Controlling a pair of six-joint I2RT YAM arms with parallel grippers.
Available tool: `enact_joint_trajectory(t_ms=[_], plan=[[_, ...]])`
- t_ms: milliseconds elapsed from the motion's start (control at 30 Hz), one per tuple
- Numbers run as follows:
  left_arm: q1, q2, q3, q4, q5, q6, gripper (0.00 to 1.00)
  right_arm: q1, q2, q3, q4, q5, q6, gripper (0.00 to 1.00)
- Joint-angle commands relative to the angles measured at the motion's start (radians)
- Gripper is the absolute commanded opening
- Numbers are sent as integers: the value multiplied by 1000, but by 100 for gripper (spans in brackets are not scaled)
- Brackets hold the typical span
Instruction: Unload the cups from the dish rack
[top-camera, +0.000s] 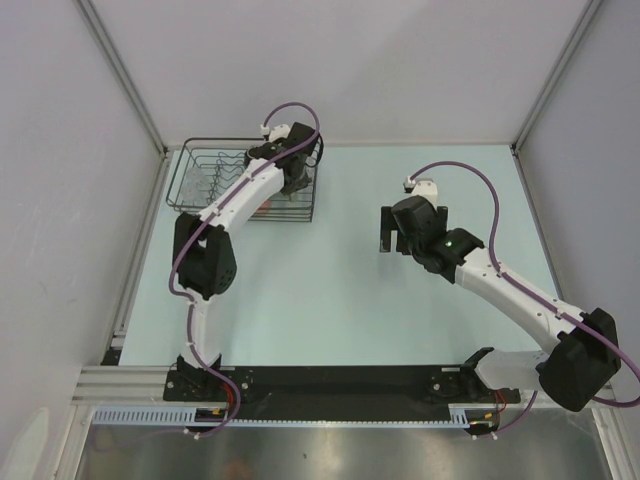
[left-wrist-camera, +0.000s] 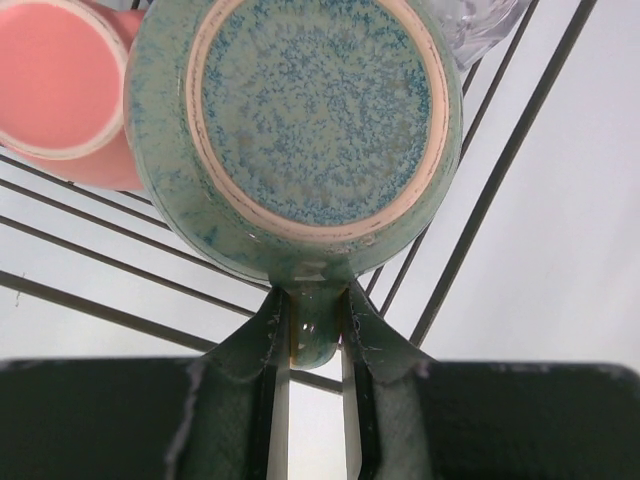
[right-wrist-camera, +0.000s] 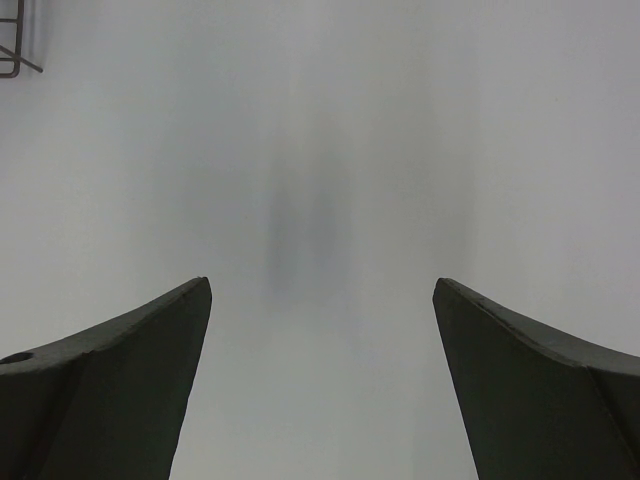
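Left pincer: pinching the handle of the green-teal cup; I see one finger pressed on each side of the small loop; in the top view this arm reaches over the right part of the dish rack.
Right pincer: spread wide, with nothing between the fingers; it hangs over the bare table, right of the middle and well apart from the rack.
Green-teal cup: its speckled base faces my left wrist camera and its handle points toward the pincer; the rack wires run behind it; I cannot tell if it rests on them.
Pink cup: just beside the green-teal one, at the upper left of the left wrist view; I cannot tell if the two touch.
Clear glass: only a corner shows, at the upper right edge, close to the green-teal cup.
Dish rack: black wire, at the far left corner of the table.
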Motion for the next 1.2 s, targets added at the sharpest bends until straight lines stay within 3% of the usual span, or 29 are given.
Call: enact_joint_trajectory(t_ms=[0,267,433,767,1033,1167], plan=[[24,-169,80,85,-18,42,0,4,-5,16,42,-1,17,100],[30,-260,79,91,28,67,1,4,49,71,36,-19,46,100],[49,-361,-7,172,142,76,0,1,75,100,54,-39,57,100],[118,-634,-500,545,455,7,0,-8,109,143,108,-108,102,100],[188,-757,-755,839,725,-74,1,-37,77,114,183,-206,131,100],[214,-800,-870,1000,842,-131,0,-83,38,56,295,-345,177,100]])
